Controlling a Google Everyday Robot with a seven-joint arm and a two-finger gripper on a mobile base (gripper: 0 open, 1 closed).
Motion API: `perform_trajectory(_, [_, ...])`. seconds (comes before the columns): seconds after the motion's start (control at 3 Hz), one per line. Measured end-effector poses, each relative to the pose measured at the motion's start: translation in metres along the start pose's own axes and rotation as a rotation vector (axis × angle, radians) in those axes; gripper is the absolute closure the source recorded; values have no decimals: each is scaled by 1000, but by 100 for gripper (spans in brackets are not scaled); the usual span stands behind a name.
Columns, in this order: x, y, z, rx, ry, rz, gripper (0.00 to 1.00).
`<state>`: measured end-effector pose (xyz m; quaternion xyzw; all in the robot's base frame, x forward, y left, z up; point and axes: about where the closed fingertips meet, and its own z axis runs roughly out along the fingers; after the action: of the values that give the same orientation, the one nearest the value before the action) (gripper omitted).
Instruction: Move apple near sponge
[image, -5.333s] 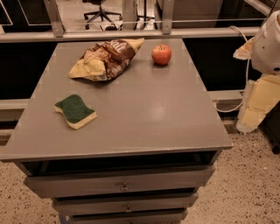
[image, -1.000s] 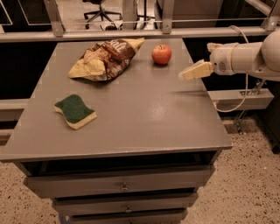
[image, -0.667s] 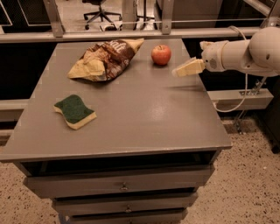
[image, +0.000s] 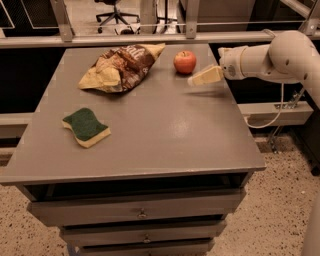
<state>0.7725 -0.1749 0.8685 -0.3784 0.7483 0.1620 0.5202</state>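
The red apple stands on the grey table near its far edge, right of the middle. The sponge, dark green on top with pale yellow foam below, lies flat at the left of the table, well away from the apple. My gripper reaches in from the right on a cream arm. Its tip hovers just right of the apple and slightly nearer to me, a small gap apart, and holds nothing that I can see.
A crumpled brown-and-yellow snack bag lies at the far left of the apple. A metal rail runs behind the table. Drawers sit under the tabletop. A cable hangs at the right.
My arm has swung in from the right side and kept moving left toward the apple. The gripper now sits close beside it. The apple, sponge and bag have not moved.
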Motion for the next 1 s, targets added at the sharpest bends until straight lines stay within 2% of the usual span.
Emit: perform_trajectory(1.0, [-19,22,48,-92,-39,-9,0])
